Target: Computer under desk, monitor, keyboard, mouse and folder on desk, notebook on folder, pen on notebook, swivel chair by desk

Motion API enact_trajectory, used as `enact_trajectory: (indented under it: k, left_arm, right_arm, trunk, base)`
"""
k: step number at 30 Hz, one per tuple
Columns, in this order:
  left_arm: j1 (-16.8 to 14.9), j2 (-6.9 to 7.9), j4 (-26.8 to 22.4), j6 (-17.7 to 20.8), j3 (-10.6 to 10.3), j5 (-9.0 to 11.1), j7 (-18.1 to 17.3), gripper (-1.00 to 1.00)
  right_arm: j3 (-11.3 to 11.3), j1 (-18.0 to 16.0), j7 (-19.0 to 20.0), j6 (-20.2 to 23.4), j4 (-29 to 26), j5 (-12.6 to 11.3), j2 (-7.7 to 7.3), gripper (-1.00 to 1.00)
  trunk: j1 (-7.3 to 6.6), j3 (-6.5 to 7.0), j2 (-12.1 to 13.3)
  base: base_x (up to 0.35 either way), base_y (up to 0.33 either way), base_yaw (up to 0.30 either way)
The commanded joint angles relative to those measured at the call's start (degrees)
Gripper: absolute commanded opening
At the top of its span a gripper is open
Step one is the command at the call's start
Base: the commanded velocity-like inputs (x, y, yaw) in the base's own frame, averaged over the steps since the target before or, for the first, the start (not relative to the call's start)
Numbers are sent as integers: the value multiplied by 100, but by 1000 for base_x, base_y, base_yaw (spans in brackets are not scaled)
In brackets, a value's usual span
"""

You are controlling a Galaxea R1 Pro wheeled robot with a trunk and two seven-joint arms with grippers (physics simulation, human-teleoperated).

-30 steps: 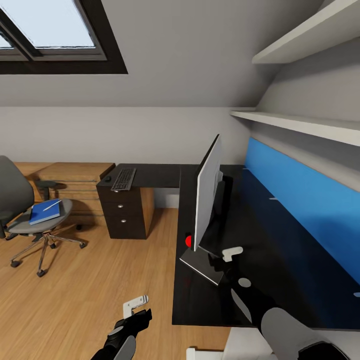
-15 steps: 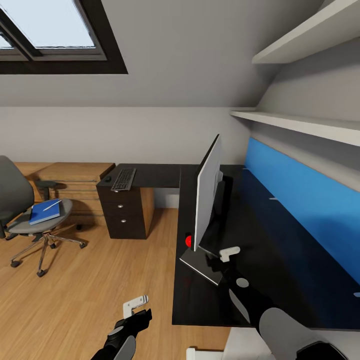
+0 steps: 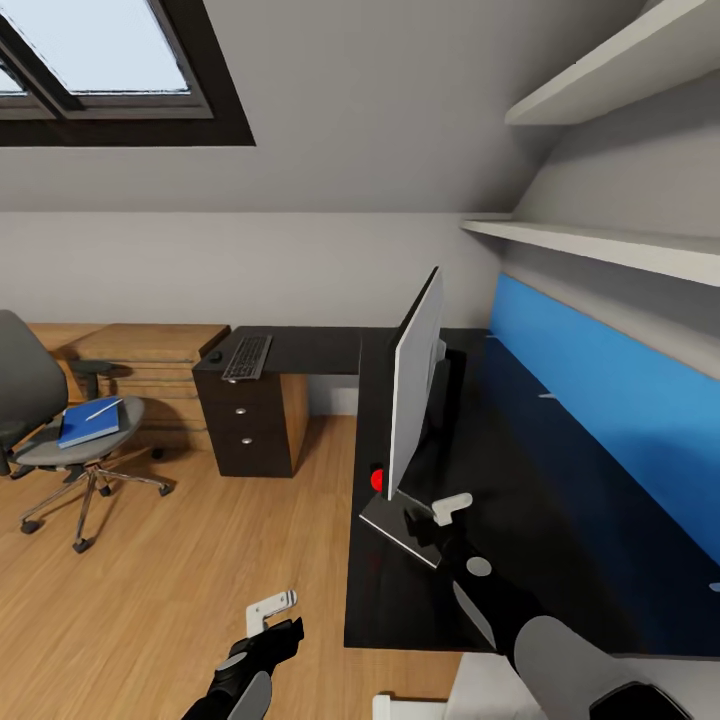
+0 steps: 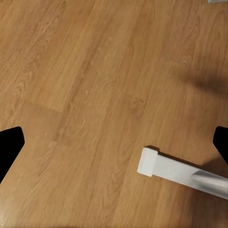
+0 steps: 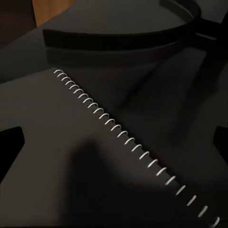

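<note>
Right gripper [image 3: 445,512] nearer monitor [image 3: 415,385] base than before

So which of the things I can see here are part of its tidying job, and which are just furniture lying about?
Part of the job:
monitor
keyboard
mouse
folder
pen
swivel chair
desk
spiral notebook

Just there:
wall shelves
wooden cabinet
skylight
blue wall panel

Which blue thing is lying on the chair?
The small blue folder, with a white pen on top, lies on the grey chair. The other blue thing is a long panel along the wall.
</note>
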Motion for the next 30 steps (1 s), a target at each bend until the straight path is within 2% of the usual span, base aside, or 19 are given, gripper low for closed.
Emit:
enact_trajectory:
  k: [1, 18, 21, 27, 30]
  left_arm:
    - [-4, 3, -9, 14, -13, 35, 42, 100]
    - [-4, 3, -9, 14, -13, 35, 51, 100]
    - [-4, 3, -9, 14, -13, 35, 51, 100]
    - [-4, 3, -9, 14, -13, 35, 51, 100]
    - [-4, 3, -9, 14, -13, 35, 55, 100]
  right_arm:
    - [39, -7, -10, -23, 7, -46, -2, 100]
    - [45, -8, -10, -15, 7, -46, 1, 100]
    - [45, -5, -10, -14, 7, -46, 1, 100]
    - [45, -6, -17, -10, 7, -46, 1, 100]
    - [45, -7, -18, -7, 7, -45, 1, 100]
  trunk:
    - [23, -24, -45]
    - [396, -330, -727]
    - [396, -330, -727]
    - [528, -437, -968]
    - [528, -437, -968]
  base:
    - [0, 0, 0]
    - [0, 0, 0]
    - [0, 0, 0]
    - [0, 0, 0]
    - [0, 0, 0]
